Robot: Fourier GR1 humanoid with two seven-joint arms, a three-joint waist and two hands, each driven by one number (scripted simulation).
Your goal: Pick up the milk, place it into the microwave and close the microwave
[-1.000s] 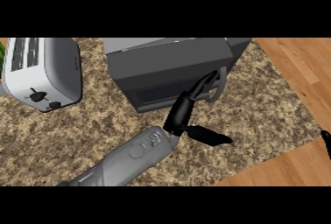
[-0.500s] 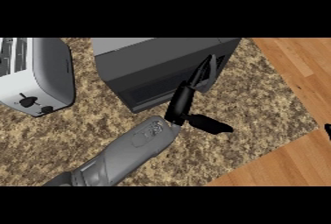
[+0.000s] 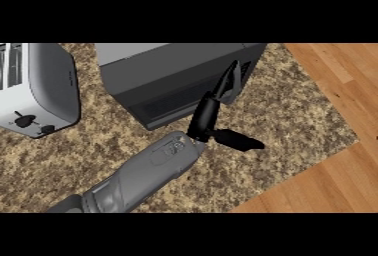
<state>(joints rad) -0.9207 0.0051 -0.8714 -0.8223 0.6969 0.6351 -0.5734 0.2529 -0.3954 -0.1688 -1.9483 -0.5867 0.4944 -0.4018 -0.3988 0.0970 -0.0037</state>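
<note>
A dark grey microwave (image 3: 173,70) stands at the back of the counter, and its front door (image 3: 166,100) looks shut. The milk shows nowhere in the head view. My left hand (image 3: 207,117) comes in from the lower left on a grey forearm. Its straight fingers (image 3: 225,82) lie against the right part of the microwave's door, and its thumb (image 3: 238,140) sticks out to the right above the counter. The hand is open and holds nothing. My right hand is out of the picture.
A silver toaster (image 3: 40,85) stands to the left of the microwave. The speckled stone counter (image 3: 295,120) ends at the right in a slanted edge, with wooden floor (image 3: 332,170) beyond it.
My left hand has pushed the microwave's door shut, fingers still straight. The dark sliver at the picture's right edge is gone.
</note>
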